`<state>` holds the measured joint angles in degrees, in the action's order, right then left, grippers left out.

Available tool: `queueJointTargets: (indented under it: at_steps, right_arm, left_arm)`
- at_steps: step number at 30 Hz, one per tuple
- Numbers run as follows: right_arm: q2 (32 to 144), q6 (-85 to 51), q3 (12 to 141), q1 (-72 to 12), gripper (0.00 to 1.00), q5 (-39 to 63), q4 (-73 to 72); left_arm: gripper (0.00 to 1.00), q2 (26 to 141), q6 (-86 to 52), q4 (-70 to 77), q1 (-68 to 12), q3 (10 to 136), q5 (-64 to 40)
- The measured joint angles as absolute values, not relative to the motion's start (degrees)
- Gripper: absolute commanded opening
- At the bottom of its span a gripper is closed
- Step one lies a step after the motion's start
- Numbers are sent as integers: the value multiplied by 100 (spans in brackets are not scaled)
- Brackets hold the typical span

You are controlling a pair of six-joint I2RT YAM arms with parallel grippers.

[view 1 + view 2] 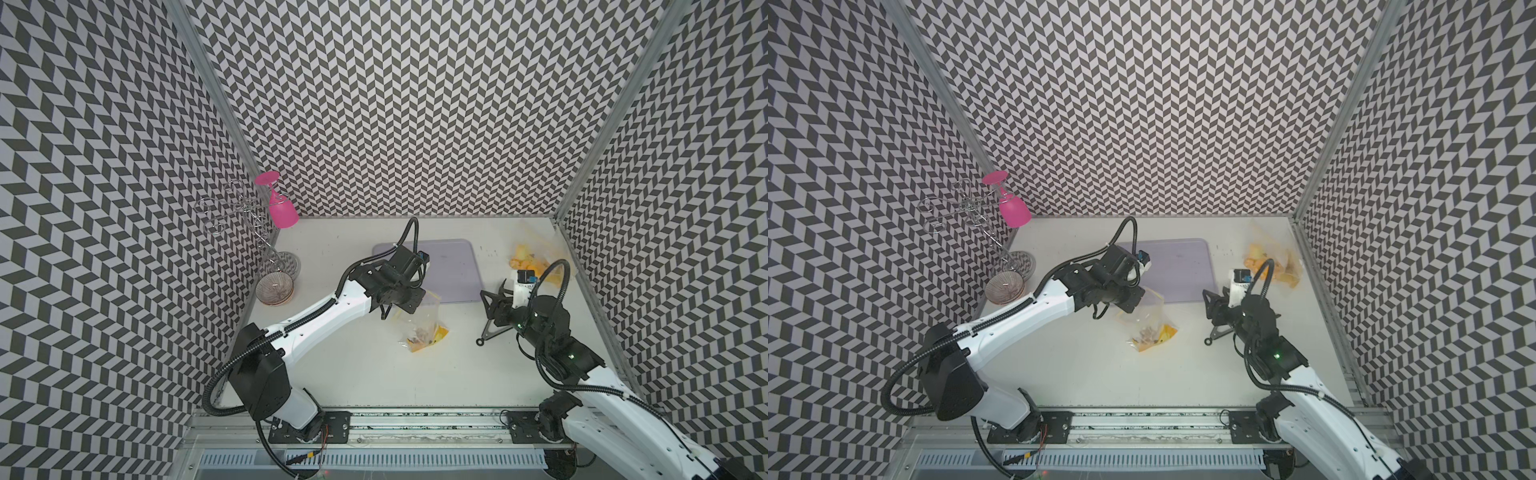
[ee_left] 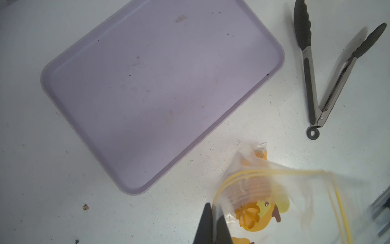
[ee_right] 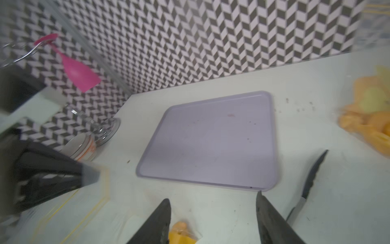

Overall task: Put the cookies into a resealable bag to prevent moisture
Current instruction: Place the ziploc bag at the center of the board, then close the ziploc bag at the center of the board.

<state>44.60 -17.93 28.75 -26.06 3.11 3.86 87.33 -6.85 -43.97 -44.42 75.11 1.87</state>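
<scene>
bag (image 1: 419, 320): in the middle of the counter (image 1: 353, 365). It is thin clear film with yellow zip lines and a chick print, its mouth up and its bottom seemingly resting on the counter. We judge it limp, slippery and almost weightless, so we would hold it by the stiffer zip strip, not the film.
cookies (image 2: 248, 215): inside the bag, low down. We see an orange flower shape and a stack of round discs through the film. We judge them light and rigid, likely to slide out if the mouth tips.
left pincer (image 2: 213, 227): jaws closed on one side of the bag's rim by the zip, and the mouth gapes.
tongs (image 2: 309, 69): at 3 o'clock of the bag, lying sprung apart, with steel arms, dark ribbed tips and a ring at the hinge.
right pincer (image 3: 213, 196): near the tongs, jaws well apart with nothing between them. We think the free end of the zip is its place to grip.
tray (image 2: 147, 84): at 12 o'clock of the bag. It is lilac and matte with rounded corners and a low rim, bare but for specks.
spare bags (image 1: 528, 257): at 2 o'clock, crumpled clear film with yellow prints.
bowl (image 1: 272, 286): at 9 o'clock, shallow and ribbed.
rack (image 1: 245, 206): at 10 o'clock, made of thin wire.
glass (image 1: 282, 212): pink, hanging upside down from the rack.
</scene>
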Motion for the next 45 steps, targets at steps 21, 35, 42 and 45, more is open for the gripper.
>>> queueJointTargets:
  at_steps: [21,35,42,45]
  right_arm:
    - [6180,-1898,4375,-3815,59,1031,751]
    - [7253,-1555,4965,-3815,29,1509,928]
    - [7502,-1487,5330,-3817,0,1321,1282]
    - [7474,-1466,5299,-3817,0,1201,1328]
  left_arm:
    - [0,8676,-392,-4032,-4442,7367,-117]
    - [0,8661,-438,-3992,-4445,7369,-134]
    - [61,8554,-812,-3975,-4449,7395,145]
    - [85,8145,-1186,-3640,-4449,7183,397]
